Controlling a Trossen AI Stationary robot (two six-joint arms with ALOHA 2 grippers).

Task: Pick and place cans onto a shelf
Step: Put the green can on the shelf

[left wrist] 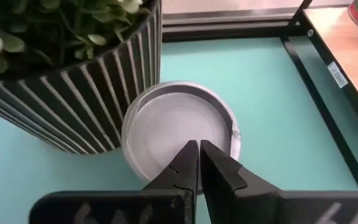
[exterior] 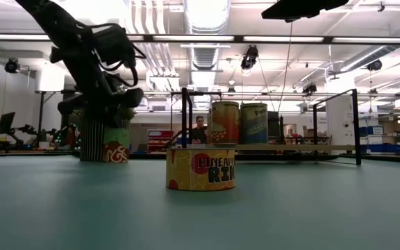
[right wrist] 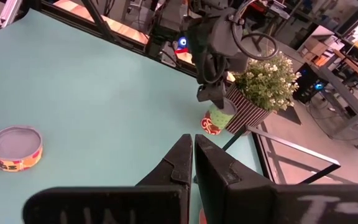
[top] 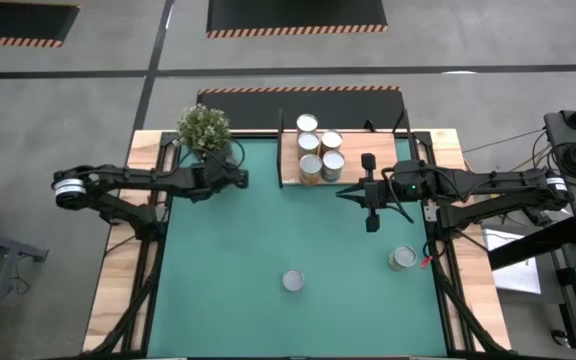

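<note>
Mostly hidden beside the plant pot (left wrist: 73, 99), one can (left wrist: 173, 124) under the closed left gripper (left wrist: 199, 163); right gripper (right wrist: 193, 163) closed too.

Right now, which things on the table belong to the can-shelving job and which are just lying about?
Job:
- five cans on the shelf
- shelf
- flat tin mid-mat
- tin near the right edge
- can beside the pot

Not the job:
- potted plant
- green mat

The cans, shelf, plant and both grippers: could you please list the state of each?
Shelf: holds five upright cans.
Flat can: loose mid-mat.
Second loose can: near mat's right edge.
Can beside plant: upright, ungrasped.
Left gripper: shut, above that can.
Right gripper: shut, empty.
</note>
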